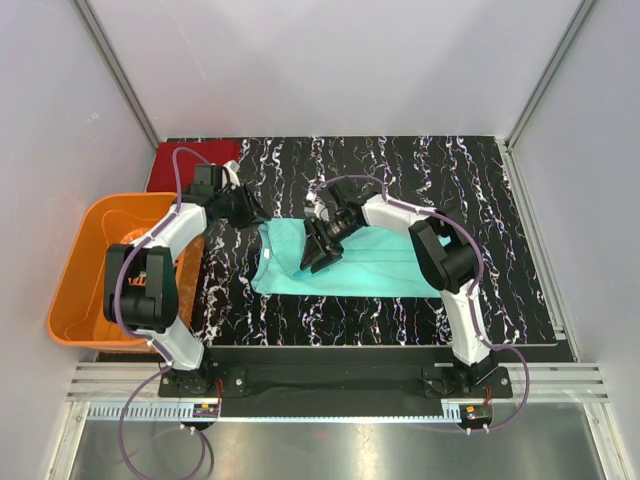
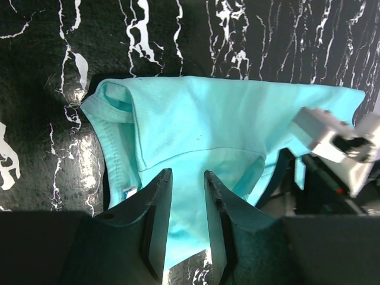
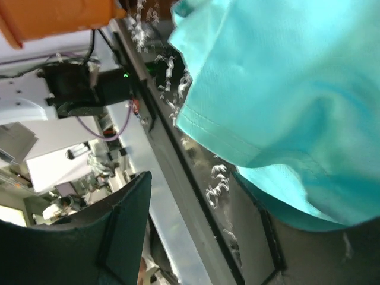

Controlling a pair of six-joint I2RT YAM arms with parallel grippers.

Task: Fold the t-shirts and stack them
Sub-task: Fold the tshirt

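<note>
Though it lies mostly flat, the light teal-green t-shirt is rumpled and partly doubled over itself in the middle of the black marbled table, its left end bunched beneath the two arms. It looks to me like thin, limp cloth: light, with no stiffness, likely to sag and slide wherever it isn't supported. I'd take it by the stitched hem or at a corner, pinching both layers, rather than in the loose middle. The dark red t-shirt sits well apart at the far left corner of the table, just beyond the orange basket. The left gripper hangs over the teal shirt's far left corner. In its wrist view the fingers stand a little apart, with cloth showing through the narrow gap, and nothing looks clamped. The right gripper is low over the shirt's left part with its jaws spread wide. From its own camera a fold of teal fabric lies against one finger, loose rather than gripped. Only the red shirt is folded neatly yet, and nothing is stacked.
</note>
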